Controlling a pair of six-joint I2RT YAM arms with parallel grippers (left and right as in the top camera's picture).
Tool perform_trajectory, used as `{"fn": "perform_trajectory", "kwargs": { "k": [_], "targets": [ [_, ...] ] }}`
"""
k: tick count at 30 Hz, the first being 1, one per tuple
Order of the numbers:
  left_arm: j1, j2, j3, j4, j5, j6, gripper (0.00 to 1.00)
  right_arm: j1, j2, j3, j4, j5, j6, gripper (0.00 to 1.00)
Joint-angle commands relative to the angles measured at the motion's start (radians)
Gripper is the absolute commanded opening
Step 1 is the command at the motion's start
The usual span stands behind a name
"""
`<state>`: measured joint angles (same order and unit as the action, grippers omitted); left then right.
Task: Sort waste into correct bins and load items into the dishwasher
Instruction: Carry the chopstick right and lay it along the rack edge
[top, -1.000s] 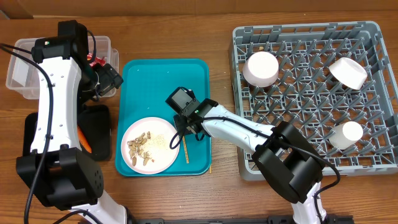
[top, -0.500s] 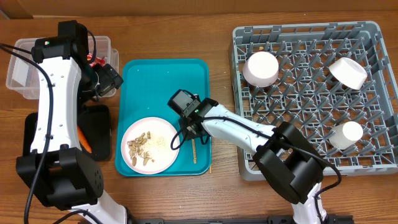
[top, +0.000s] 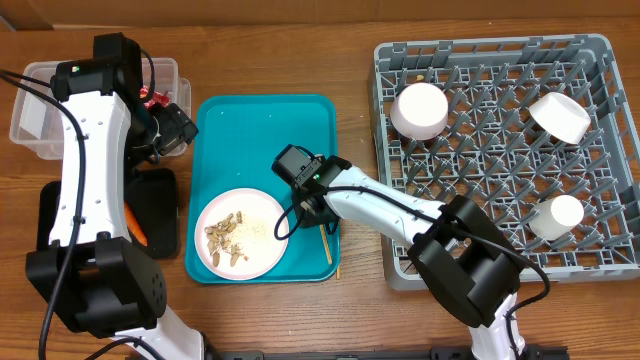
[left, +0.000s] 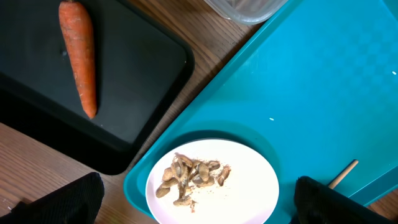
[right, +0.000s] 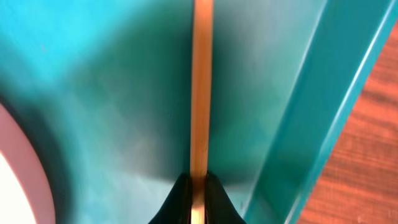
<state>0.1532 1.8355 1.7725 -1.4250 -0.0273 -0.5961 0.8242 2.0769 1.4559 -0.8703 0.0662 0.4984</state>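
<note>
My right gripper (top: 308, 208) is low over the teal tray (top: 265, 130), shut on a thin wooden chopstick (top: 325, 243). In the right wrist view the chopstick (right: 201, 93) runs straight out from the closed fingers (right: 198, 186). A white plate (top: 258, 255) with beige food scraps (top: 225, 234) lies just to its left. My left gripper (top: 170, 130) is open and empty by the clear tub (top: 45, 100), which holds the red wrapper (top: 152, 97). The carrot (left: 78, 56) lies on the black tray (left: 137, 74). The plate (left: 249, 193) sits below the left fingers (left: 199, 208). The tissue is not visible.
The grey dish rack (top: 500, 265) stands at the right with two white bowls (top: 420, 110) (top: 558, 115) and a white cup (top: 555, 215) in it. A thin wooden bit (top: 338, 270) shows at the teal tray's front right edge.
The right gripper has shifted slightly right, and the held chopstick has moved right, away from the plate. The left arm has not moved.
</note>
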Motion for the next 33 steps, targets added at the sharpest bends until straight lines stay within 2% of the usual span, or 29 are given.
{"fn": "perform_trajectory", "kwargs": {
  "k": [1, 6, 9, 15, 20, 26, 29, 30, 31, 32, 33],
  "targets": [
    [0.002, -0.003, -0.003, -0.004, -0.005, -0.006, 1.00, -0.031, -0.024, 0.078, -0.074, -0.014, 0.000, 0.04],
    [0.002, -0.003, -0.003, -0.003, -0.005, -0.006, 1.00, -0.145, -0.222, 0.163, -0.189, -0.015, -0.005, 0.04],
    [0.002, -0.003, -0.003, -0.003, -0.005, -0.006, 1.00, -0.230, -0.327, 0.162, -0.256, -0.014, -0.059, 0.04],
    [0.002, -0.003, -0.003, -0.003, -0.005, -0.006, 1.00, -0.413, -0.369, 0.146, -0.407, -0.031, -0.174, 0.04],
    [0.002, -0.003, -0.003, -0.003, -0.005, -0.006, 1.00, -0.443, -0.369, 0.048, -0.391, -0.078, -0.238, 0.04],
    [0.002, -0.003, -0.003, -0.004, 0.002, -0.006, 1.00, -0.443, -0.367, -0.114, -0.264, -0.076, -0.237, 0.04],
    [0.002, -0.003, -0.003, -0.004, 0.002, -0.006, 1.00, -0.443, -0.367, -0.127, -0.235, -0.076, -0.238, 0.04],
    [0.002, -0.003, -0.003, -0.004, 0.002, -0.006, 1.00, -0.443, -0.367, -0.127, -0.224, -0.076, -0.238, 0.11],
    [0.001, -0.003, -0.003, -0.004, 0.003, -0.006, 1.00, -0.443, -0.367, -0.127, -0.218, -0.076, -0.238, 0.25],
    [0.000, -0.003, -0.003, -0.005, 0.003, -0.006, 1.00, -0.443, -0.367, -0.127, -0.215, -0.076, -0.238, 0.35],
    [-0.004, -0.003, -0.003, -0.008, 0.002, -0.004, 1.00, -0.443, -0.367, -0.126, -0.215, -0.076, -0.238, 0.39]
  ]
}}
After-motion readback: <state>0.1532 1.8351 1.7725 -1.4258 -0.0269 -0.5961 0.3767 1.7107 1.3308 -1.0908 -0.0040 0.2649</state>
